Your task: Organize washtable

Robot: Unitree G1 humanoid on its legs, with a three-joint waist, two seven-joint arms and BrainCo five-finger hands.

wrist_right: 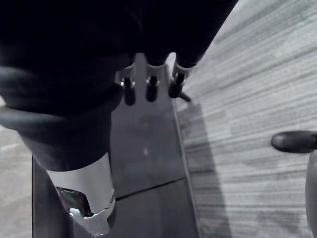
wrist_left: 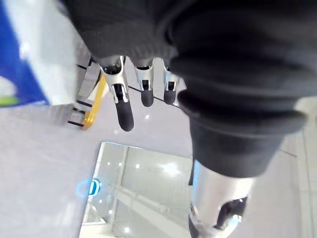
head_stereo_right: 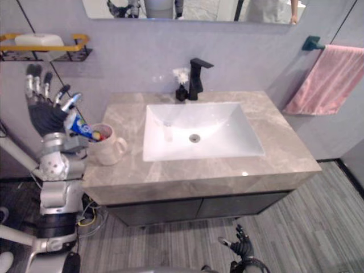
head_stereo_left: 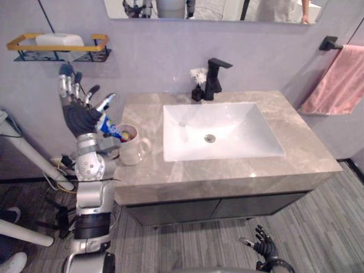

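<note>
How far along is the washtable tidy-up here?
Done: the tube sits slanted in the mug at the counter's left end. In hand: the left hand, fingers straight, is up against the tube's top end; the right hand hangs low, idle. Left: possibly a small pale item lying in the sink.

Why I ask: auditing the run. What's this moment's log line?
left hand open, raised beside mug | toothpaste tube tilted in mug, top at palm | right hand open, hanging low
</note>
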